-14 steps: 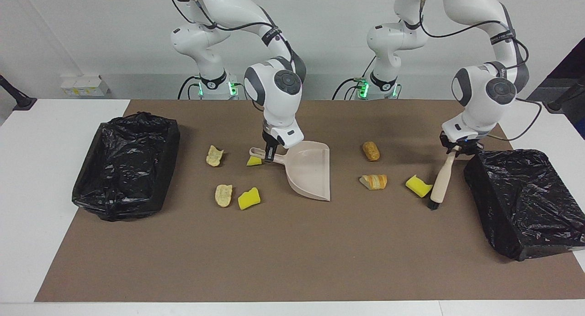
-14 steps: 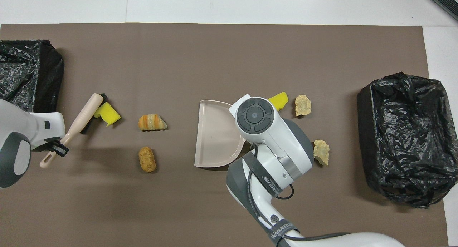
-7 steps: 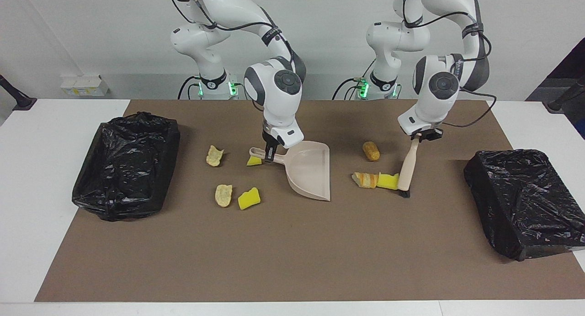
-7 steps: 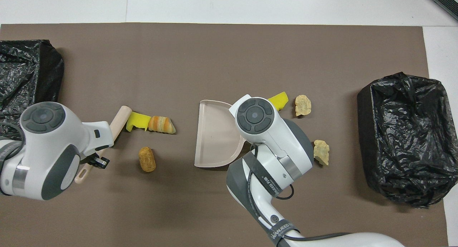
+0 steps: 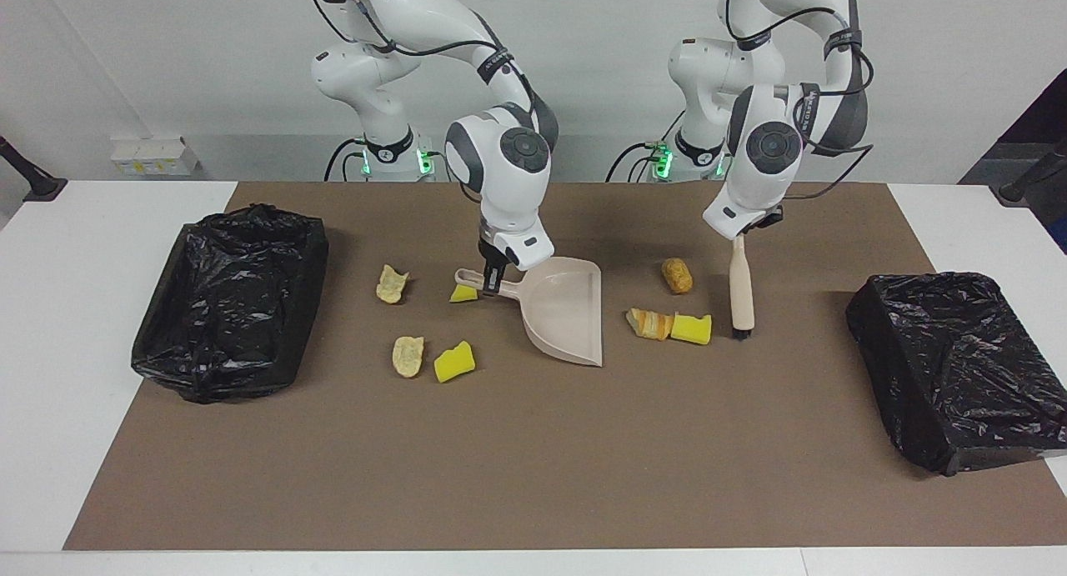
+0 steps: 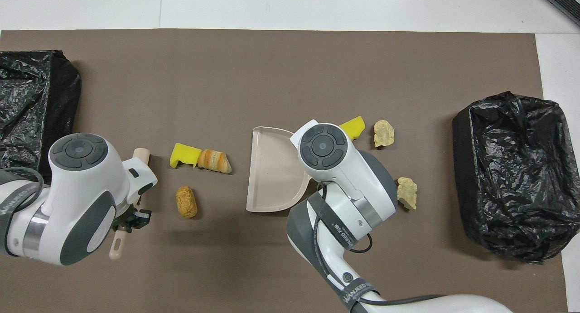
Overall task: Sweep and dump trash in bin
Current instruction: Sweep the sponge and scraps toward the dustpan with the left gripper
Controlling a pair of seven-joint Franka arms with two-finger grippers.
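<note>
Beige brush (image 5: 740,286) clamped in left pincer (image 5: 738,236); right pincer (image 5: 492,282) clamped on dustpan (image 5: 567,311), trash (image 5: 671,326) between

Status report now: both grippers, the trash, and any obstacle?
Left gripper shut on brush. Right gripper shut on dustpan handle. Trash lies outside dustpan. No obstacle.

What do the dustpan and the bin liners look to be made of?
Dustpan: likely moulded plastic, matte beige, smooth with a thin raised rim. Bin liners: thin plastic film, glossy black, crinkled with bright highlights.
</note>
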